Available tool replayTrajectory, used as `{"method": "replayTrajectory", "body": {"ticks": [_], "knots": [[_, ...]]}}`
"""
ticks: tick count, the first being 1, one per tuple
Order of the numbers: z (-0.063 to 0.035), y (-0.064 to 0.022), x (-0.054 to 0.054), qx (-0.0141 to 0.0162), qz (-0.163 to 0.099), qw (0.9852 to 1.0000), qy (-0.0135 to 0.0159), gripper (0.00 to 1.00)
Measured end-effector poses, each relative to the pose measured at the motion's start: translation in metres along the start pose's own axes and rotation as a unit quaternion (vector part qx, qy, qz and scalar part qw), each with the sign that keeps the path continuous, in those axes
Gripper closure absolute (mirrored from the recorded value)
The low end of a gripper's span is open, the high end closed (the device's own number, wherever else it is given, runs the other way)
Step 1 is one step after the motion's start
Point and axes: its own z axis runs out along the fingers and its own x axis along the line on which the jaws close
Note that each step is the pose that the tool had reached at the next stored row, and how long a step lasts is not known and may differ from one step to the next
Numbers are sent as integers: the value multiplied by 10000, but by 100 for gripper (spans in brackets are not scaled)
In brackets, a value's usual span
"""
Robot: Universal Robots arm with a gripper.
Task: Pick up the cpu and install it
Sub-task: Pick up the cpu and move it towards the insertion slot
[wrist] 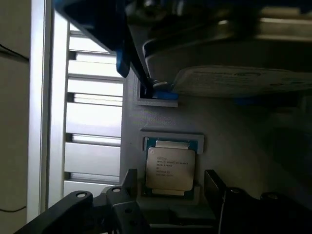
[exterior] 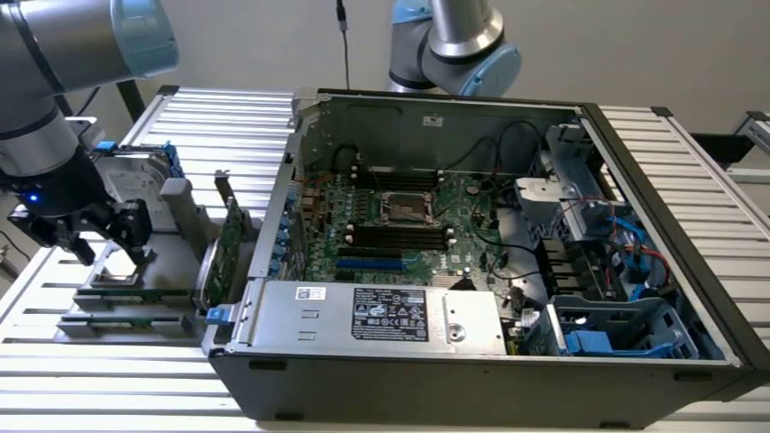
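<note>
Grey tray [wrist: 239, 146] holds one cpu [wrist: 170, 167] between two spread fingers [wrist: 215, 186].

The cpu [wrist: 170, 167] is silver-grey, green-rimmed, on a pale grey holder [wrist: 156, 119].

I can read no word or number: the print on the cpu [wrist: 170, 168] and the black label [exterior: 390, 314] and white label [exterior: 312, 293] on the power supply [exterior: 472, 327], at six o'clock in the case [exterior: 481, 383], are illegible.
</note>
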Motion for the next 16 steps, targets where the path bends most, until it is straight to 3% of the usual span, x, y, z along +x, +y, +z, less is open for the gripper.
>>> {"method": "replayTrajectory", "body": {"ticks": [1, 16], "knots": [[1, 0, 0, -2, 8, 10000, 0, 33], [84, 2, 0, -44, 168, 9998, -4, 33]]}}
